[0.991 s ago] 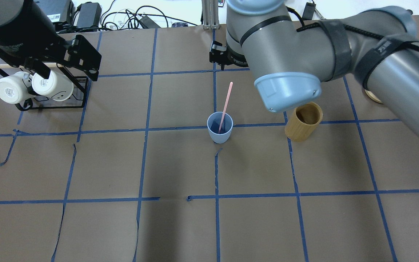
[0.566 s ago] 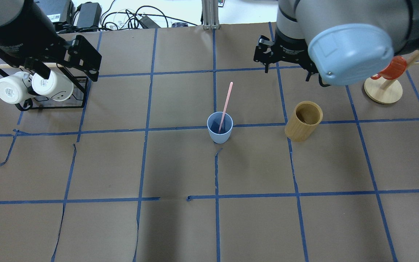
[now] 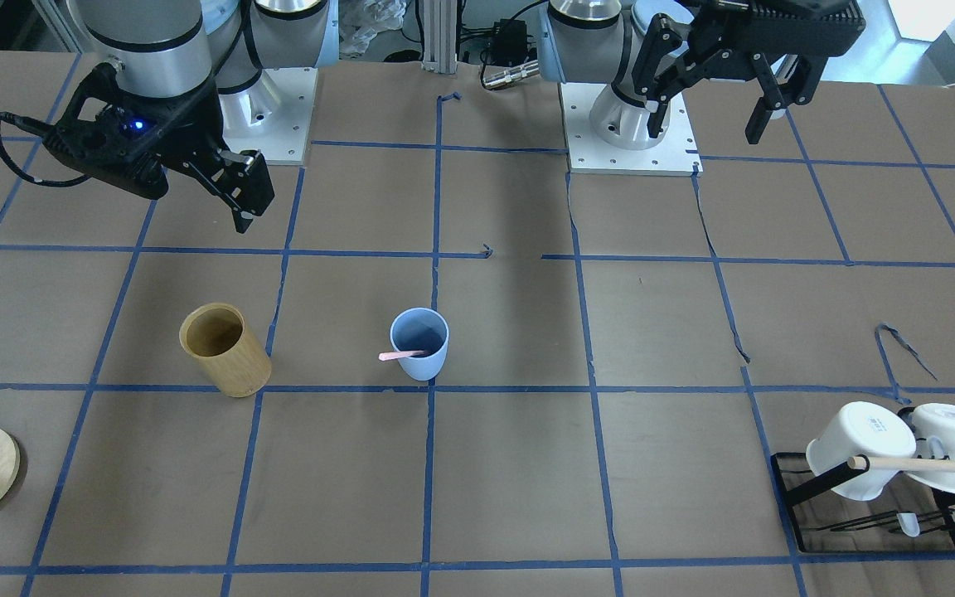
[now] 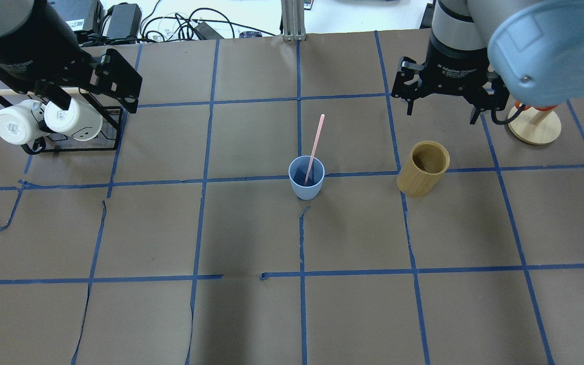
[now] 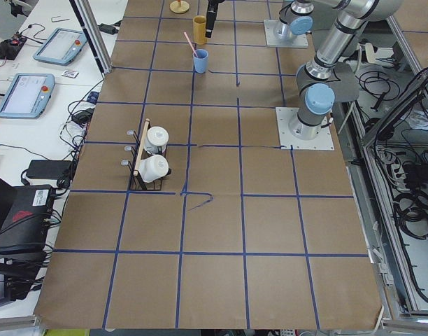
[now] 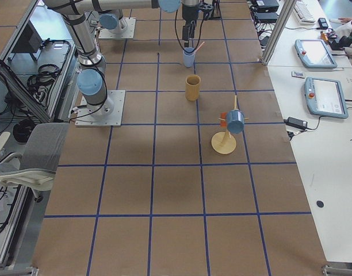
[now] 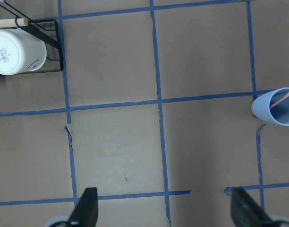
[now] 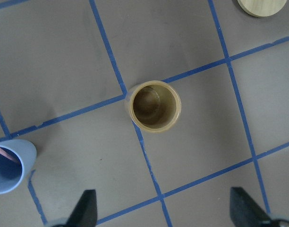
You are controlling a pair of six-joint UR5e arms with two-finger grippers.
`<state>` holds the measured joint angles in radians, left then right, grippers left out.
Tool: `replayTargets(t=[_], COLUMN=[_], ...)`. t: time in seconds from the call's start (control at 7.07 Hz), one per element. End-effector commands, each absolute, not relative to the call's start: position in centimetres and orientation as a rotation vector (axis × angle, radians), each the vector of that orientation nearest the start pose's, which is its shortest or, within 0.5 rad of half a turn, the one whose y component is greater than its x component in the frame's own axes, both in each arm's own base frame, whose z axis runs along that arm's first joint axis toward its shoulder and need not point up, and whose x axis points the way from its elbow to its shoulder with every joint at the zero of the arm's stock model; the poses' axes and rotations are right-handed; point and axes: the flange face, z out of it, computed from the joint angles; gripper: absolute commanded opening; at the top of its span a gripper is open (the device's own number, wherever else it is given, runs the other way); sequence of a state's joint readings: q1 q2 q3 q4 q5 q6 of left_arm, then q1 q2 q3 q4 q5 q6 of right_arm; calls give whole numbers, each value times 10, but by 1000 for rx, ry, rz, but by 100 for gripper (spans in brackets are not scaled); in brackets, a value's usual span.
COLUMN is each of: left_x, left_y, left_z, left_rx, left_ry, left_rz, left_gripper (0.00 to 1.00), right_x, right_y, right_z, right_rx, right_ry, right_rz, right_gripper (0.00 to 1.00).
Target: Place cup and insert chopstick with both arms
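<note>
The light-blue cup (image 4: pixel 306 186) stands upright at the table's middle, also in the front view (image 3: pixel 421 348). The pale-pink chopstick (image 4: pixel 315 144) leans inside it, top end sticking out past the rim. My right gripper (image 4: pixel 441 114) is open and empty, hovering above the table just in front of the bamboo cylinder, well right of the cup; its wrist view shows the cup (image 8: pixel 11 166) at the left edge. My left gripper (image 4: pixel 97 104) is open and empty, high over the bare table right of the mug rack, far left of the cup; its wrist view shows the cup (image 7: pixel 276 108) at the right edge.
A tan bamboo cylinder (image 4: pixel 423 170) stands upright right of the cup. A black rack (image 4: pixel 76 150) with two white mugs (image 4: pixel 15 125) sits at the far left. A round wooden stand (image 4: pixel 535 131) holding an orange thing is at the far right.
My right arm has swung right, from over the cup area to just in front of the bamboo cylinder. The left arm, cup and chopstick have not moved.
</note>
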<state>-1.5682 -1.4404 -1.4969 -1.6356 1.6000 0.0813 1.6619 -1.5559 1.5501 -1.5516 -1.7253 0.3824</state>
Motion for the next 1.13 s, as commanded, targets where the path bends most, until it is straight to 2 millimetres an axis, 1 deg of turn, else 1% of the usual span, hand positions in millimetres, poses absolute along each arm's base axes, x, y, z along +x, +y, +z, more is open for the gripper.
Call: replayTargets(t=[0.0,0.14,0.28,0.42,0.71,0.85,0.99], left_x=[-130,-130,-130,-130,-130,-130,-130], left_y=[-442,-442,-441,-441,-441,-441,-441], left_z=[579,579,578,578,578,578,578], left_rx=[120,120,120,120,120,120,120], left_ry=[3097,3097,3096,3096,3097,3096,3096], left_rz=[-215,-215,-212,-212,-212,-212,-212], left_gripper=[100,100,100,100,100,100,100], right_x=[118,116,118,122,126,131,129], right_y=[-476,-473,-465,-465,-462,-462,-462], right_z=[495,499,510,507,510,511,511], right_rx=[281,195,140,139,132,135,135], right_ry=[3258,3241,3228,3193,3172,3111,3137], right_rz=[135,134,98,108,103,106,106], right_gripper=[100,100,100,100,100,100,100])
